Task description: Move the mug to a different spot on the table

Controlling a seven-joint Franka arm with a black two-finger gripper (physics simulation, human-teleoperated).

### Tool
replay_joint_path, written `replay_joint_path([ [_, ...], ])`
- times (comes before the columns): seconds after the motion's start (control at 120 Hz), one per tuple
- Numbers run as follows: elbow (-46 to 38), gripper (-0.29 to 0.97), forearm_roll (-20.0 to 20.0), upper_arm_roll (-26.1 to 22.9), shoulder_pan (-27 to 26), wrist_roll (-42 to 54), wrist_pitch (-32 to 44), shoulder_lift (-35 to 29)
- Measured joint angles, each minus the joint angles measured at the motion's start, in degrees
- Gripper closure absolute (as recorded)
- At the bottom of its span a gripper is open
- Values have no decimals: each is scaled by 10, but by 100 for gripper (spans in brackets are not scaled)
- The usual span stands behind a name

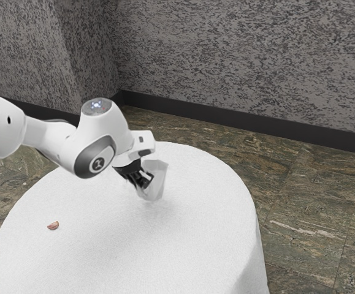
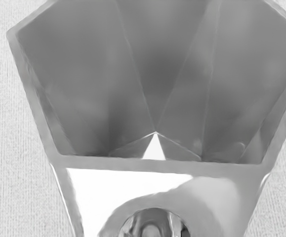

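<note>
The mug [image 1: 157, 179] is a pale grey faceted cup. It hangs tilted just above the white round table [image 1: 195, 245], near the table's middle. My gripper [image 1: 143, 179] reaches down from the exterior view's left and is shut on the mug's near side, where its handle is. In the wrist view I look straight into the mug's five-sided hollow [image 2: 157, 74], with the handle's loop [image 2: 152, 224] right under the hand. A faint shadow lies on the cloth beneath the mug.
A small reddish-brown scrap [image 1: 53, 226] lies on the table toward the exterior view's left. The table's rim [image 1: 251, 208] drops off to a stone floor on the right. Speckled walls stand behind.
</note>
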Motion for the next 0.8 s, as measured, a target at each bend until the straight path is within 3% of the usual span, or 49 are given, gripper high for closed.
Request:
replay_joint_path([
  [0.2,-18,74,4,9,14,-9,57,-21],
  [0.35,-91,74,2,14,18,-18,81,-71],
  [0.575,-174,74,1,3,49,-34,89,-129],
  [0.8,-197,74,0,4,58,-49,86,-136],
])
